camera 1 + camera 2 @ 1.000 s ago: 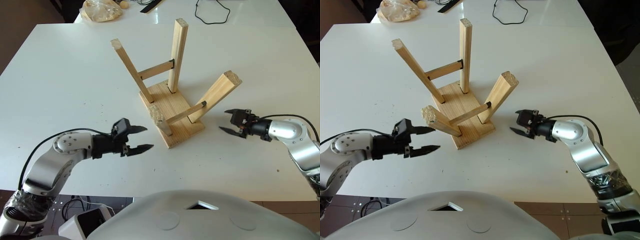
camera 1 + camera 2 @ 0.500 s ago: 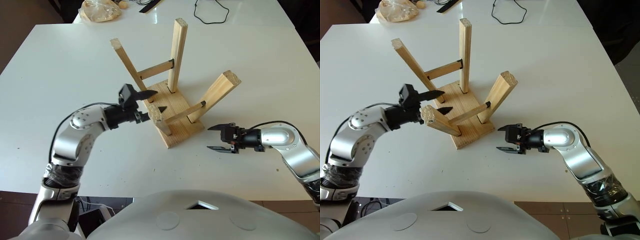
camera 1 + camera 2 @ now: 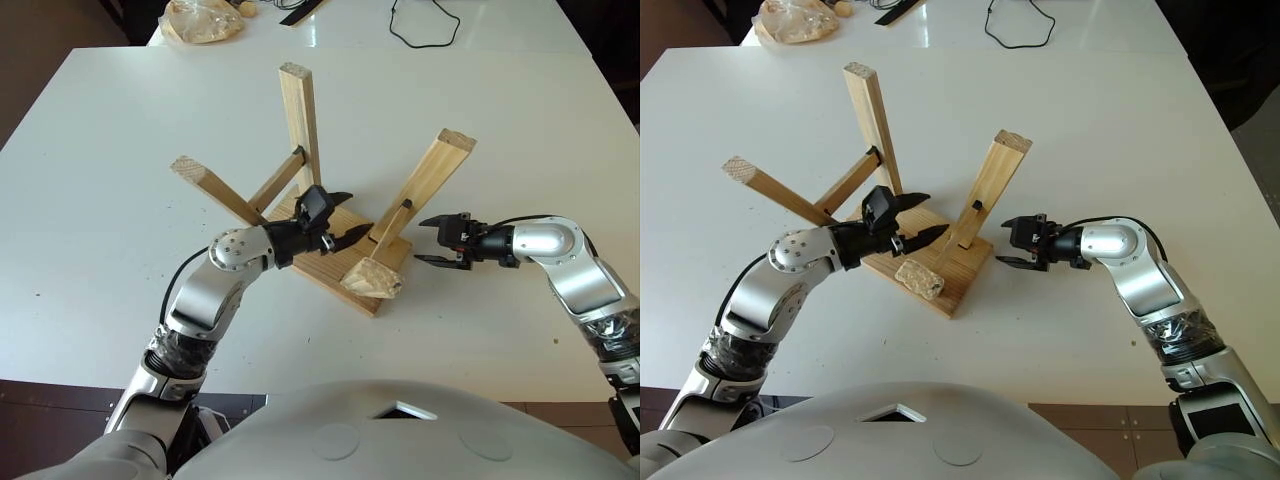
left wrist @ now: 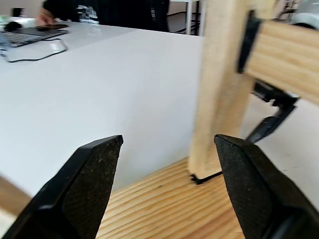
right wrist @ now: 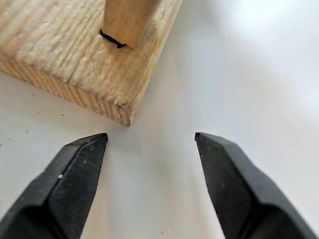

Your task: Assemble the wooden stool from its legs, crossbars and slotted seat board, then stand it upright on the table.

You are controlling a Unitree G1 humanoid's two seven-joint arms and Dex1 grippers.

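The wooden stool lies upside down on the white table, its seat board [image 3: 335, 268] flat and four legs sticking up and outward. The tallest leg [image 3: 301, 115] stands at the back, another [image 3: 214, 189] slants left, and a third [image 3: 429, 184] leans right. The end of the front leg [image 3: 372, 279] faces me. Crossbars [image 3: 279, 180] join the legs in pairs. My left gripper [image 3: 337, 217] is open over the seat board [image 4: 164, 204], between the legs, touching nothing. My right gripper [image 3: 431, 241] is open just off the seat's right corner [image 5: 89, 69], low over the table.
A plastic bag [image 3: 203, 20] and a black cable [image 3: 425, 28] lie on the far table behind. Bare white tabletop [image 3: 120, 130] surrounds the stool on the left, the right and toward the front edge.
The stool has turned and shifted slightly toward me on the table. My left gripper moved right, in over the seat board. My right gripper moved slightly toward the seat's right corner.
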